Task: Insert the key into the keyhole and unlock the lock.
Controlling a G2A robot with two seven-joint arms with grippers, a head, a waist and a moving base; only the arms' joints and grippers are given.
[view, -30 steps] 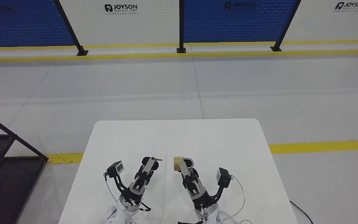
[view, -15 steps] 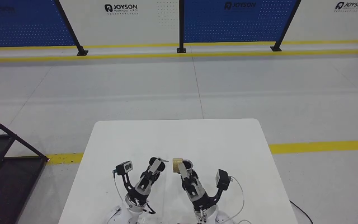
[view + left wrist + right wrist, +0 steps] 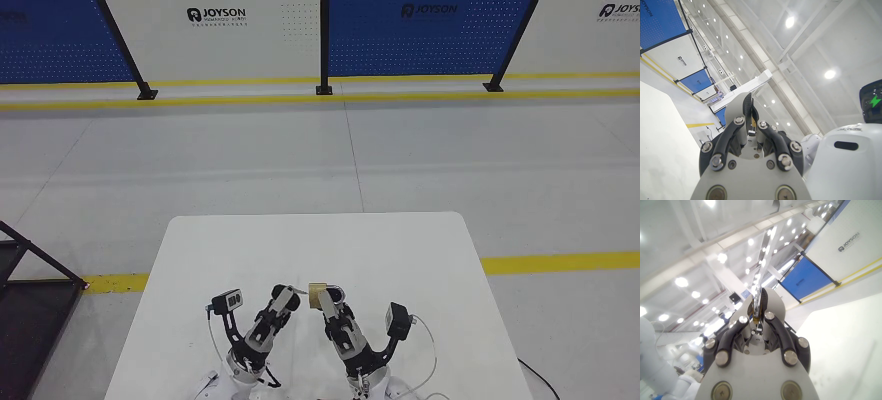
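Left gripper (image 3: 750, 106) closed on the key (image 3: 753, 121), pinched between its pads; right gripper (image 3: 758, 300) clamped on the brass padlock (image 3: 317, 292), silver shackle between its fingers; both held over the white table (image 3: 400, 250), near its robot-side edge; left gripper tip just beside the padlock; key-to-keyhole contact cannot be determined.

Left hand (image 3: 287, 293), right hand (image 3: 333, 298) near; lock (image 3: 317, 292) sits in narrow gap between.

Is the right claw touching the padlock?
Touching. The right wrist view shows the right gripper shut on the lock, which is pinched between its jaws.
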